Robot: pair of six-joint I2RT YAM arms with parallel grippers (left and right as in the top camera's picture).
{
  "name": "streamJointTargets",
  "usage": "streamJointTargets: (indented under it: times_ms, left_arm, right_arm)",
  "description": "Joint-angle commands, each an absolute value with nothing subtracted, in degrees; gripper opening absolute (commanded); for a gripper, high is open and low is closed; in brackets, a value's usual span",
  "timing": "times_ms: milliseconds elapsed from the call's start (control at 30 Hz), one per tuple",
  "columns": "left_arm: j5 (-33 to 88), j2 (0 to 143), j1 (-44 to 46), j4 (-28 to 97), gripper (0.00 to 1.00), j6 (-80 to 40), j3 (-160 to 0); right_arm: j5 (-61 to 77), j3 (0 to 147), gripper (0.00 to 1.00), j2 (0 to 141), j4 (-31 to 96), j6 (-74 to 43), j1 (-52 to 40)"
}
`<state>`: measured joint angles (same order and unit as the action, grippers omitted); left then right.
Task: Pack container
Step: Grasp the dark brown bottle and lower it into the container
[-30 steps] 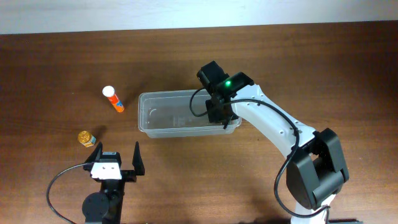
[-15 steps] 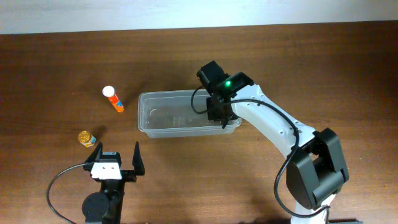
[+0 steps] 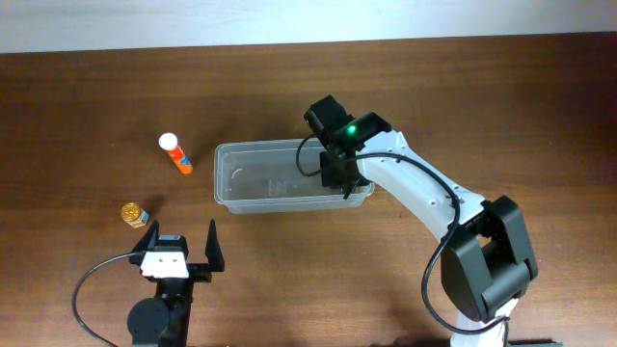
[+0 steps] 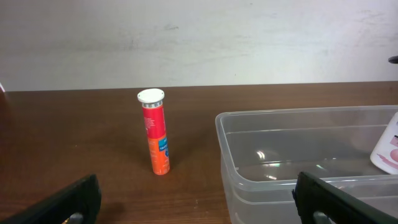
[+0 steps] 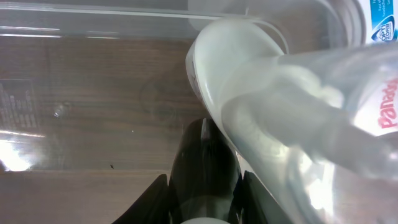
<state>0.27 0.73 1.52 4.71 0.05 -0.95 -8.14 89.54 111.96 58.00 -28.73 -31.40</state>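
Change: noting only a slight shift at the lower links of the right arm against half a second ago; finding the container (image 3: 253,179), the orange tube (image 3: 175,154) and the small gold-lidded jar (image 3: 133,214) in unchanged places.
Container position: lying lengthwise at the middle of the table (image 3: 87,87), well apart from the tube and jar off its left end.
Container versus right gripper: enclosing the right gripper (image 3: 339,178), reaching down inside the right end, close to the end wall.
Container versus left gripper: standing ahead and to the right of the left gripper (image 3: 182,231), apart from it.
Right arm pose: stretching from the near right of the table up and leftward, bending down over the container rim.
Right gripper state: showing a white bottle (image 5: 298,124) with pink lettering hard against the wrist camera, one dark finger (image 5: 205,168) beneath; failing to confirm whether clamped or released.
Left gripper state: held well above the table near the front edge, fingers spread wide, grasping nothing.
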Motion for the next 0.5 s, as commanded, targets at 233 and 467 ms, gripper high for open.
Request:
streamJointTargets:
  times_ms: [233,467]
  left_arm:
    - [1.1,0.4,1.3,4.7,0.99,0.9,-0.5]
    - [1.1,0.4,1.3,4.7,0.99,0.9,-0.5]
  right_arm:
    - [-9.7,89.2,0.39,112.2,57.8,-29.5,-31.8]
    - [-9.7,89.2,0.43,112.2,57.8,-29.5,-31.8]
